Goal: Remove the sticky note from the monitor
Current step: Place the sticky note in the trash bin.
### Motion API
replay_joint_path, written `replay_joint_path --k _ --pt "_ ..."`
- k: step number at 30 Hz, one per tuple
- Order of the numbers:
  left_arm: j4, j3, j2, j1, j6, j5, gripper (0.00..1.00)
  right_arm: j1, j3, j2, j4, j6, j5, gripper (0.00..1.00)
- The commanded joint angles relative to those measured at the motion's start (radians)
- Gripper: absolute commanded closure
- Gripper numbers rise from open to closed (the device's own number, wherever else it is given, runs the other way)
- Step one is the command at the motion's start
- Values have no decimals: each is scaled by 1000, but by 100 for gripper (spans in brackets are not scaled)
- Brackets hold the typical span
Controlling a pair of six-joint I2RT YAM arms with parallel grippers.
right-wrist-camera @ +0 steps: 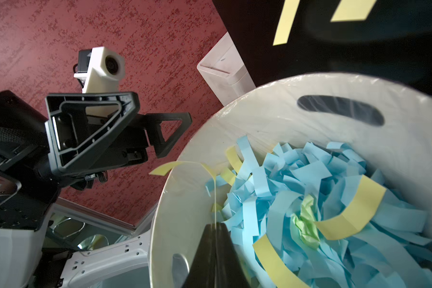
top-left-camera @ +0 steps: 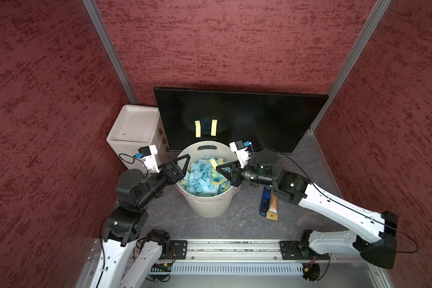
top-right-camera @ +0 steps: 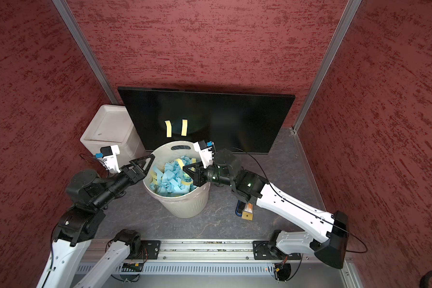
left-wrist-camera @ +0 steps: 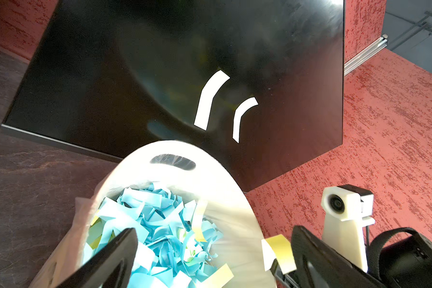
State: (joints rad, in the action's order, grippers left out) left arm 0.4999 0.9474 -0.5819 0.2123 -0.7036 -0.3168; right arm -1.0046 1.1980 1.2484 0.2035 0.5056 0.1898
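You have two yellow sticky notes on the monitor (top-left-camera: 260,117): the left note (top-left-camera: 197,128) and the right note (top-left-camera: 213,127). They sit side by side but apart, low on the glossy face. A third note (right-wrist-camera: 177,165), also yellow, is off the screen.

You have one round white bin (top-left-camera: 205,207), heaped with blue and yellow paper strips. It stands directly in front of the monitor, just below the two stuck notes, and in both top views its rim covers the screen's lower edge. One white box (top-left-camera: 132,129) stands beside the monitor's left end. Two small things, a blue item (top-left-camera: 264,202) and an orange item (top-left-camera: 273,203), lie on the table (top-left-camera: 210,229) under your right arm.

Your right gripper (right-wrist-camera: 215,225) hangs over the bin's opening. Its fingers are pressed almost together on the third note, which shows edge-on between them and curls out past the rim.

Your left gripper (top-left-camera: 183,165) sits at the bin's rim on the box side, fingers spread wide and holding nothing. You cannot tell whether it touches the rim.
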Motion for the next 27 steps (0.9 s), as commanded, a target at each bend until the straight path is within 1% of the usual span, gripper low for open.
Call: replay_joint_path --k 1,5,12,19,27 --pt "-24 15 -9 -7 -4 -17 0 -30 43 6 53 -87 -82 85" --pt "-29 30 -25 -7 -3 -17 0 -53 56 18 77 -114 -104 79" --pt "-38 69 -64 -8 4 -25 0 -63 58 10 94 -124 -131 72" --pt "-24 154 -144 -7 33 -66 0 -63 41 -18 99 -129 -150 67" --pt "-16 247 -271 -8 65 -127 0 -63 7 -59 95 -116 -181 62"
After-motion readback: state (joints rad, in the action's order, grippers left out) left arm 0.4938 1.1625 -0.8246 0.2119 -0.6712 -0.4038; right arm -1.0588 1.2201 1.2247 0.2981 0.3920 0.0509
